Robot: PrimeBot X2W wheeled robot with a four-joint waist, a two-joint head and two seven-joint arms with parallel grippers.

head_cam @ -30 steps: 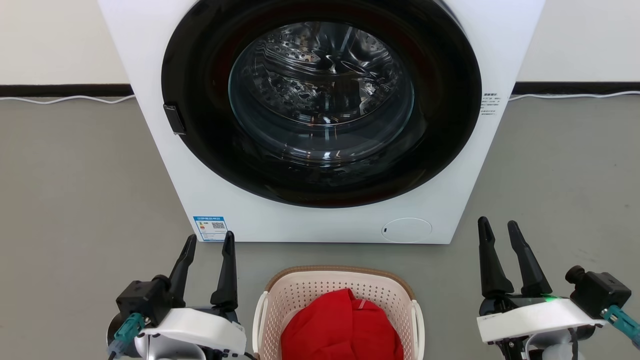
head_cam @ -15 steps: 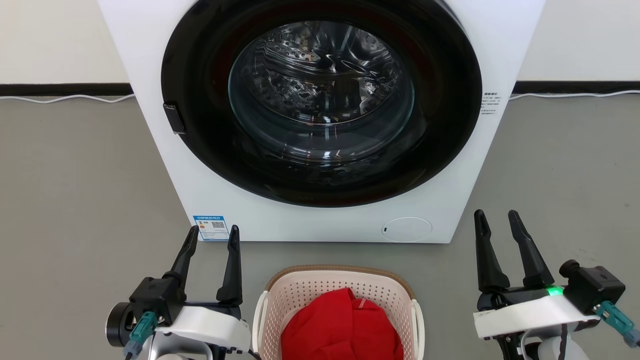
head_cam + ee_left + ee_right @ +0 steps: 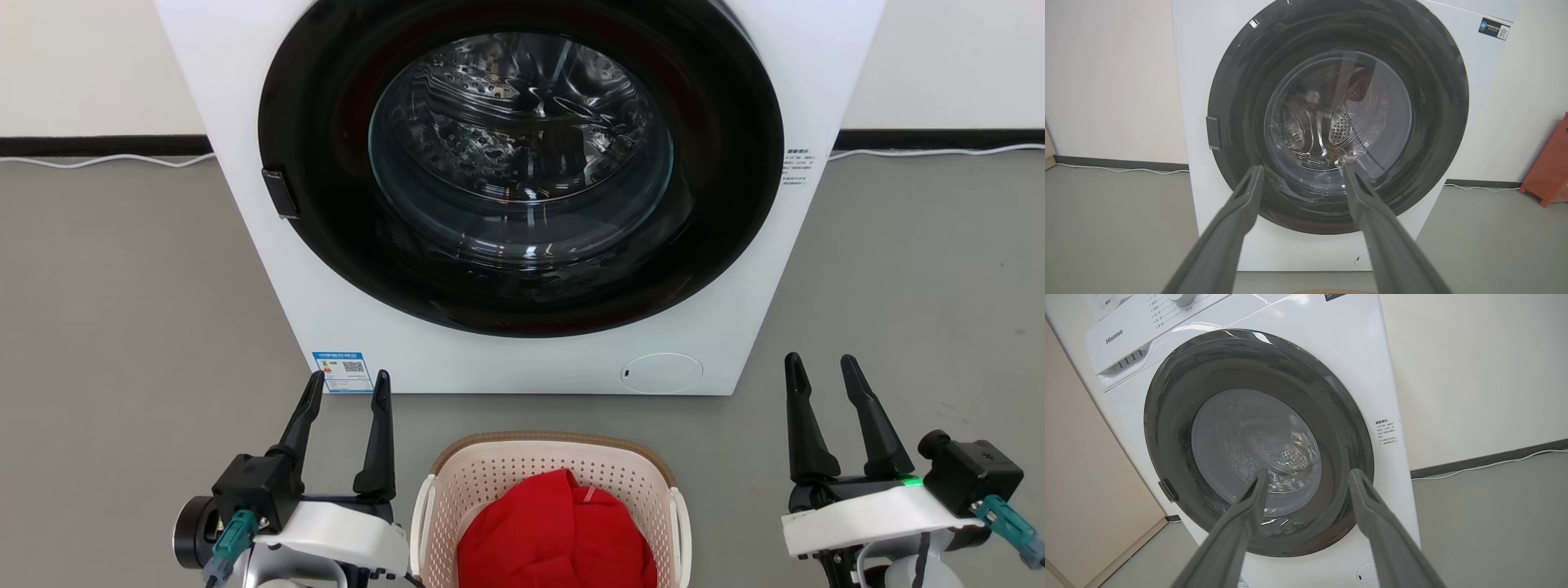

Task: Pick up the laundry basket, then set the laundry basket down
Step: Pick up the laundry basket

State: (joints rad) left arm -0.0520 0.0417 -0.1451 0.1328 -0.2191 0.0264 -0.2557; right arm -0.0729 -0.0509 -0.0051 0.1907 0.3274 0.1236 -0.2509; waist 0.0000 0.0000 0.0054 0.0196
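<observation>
The left gripper (image 3: 349, 377) has its two dark fingers (image 3: 378, 433) spread wide apart, holding nothing and touching nothing. It hangs in front of the washer (image 3: 457, 359), near its lower left corner. The right gripper (image 3: 820, 359) is just as wide open and empty, its fingers (image 3: 804, 433) in the air off the washer's lower right corner. In both wrist views each pair of tips points at the washer's round glass door (image 3: 522, 163) with a clear gap between them. The basket (image 3: 498, 478) sits on the floor (image 3: 122, 327) just in front of the washer, centred under the door. It lies between the two grippers, apart from both, with a red cloth (image 3: 555, 531) inside.
</observation>
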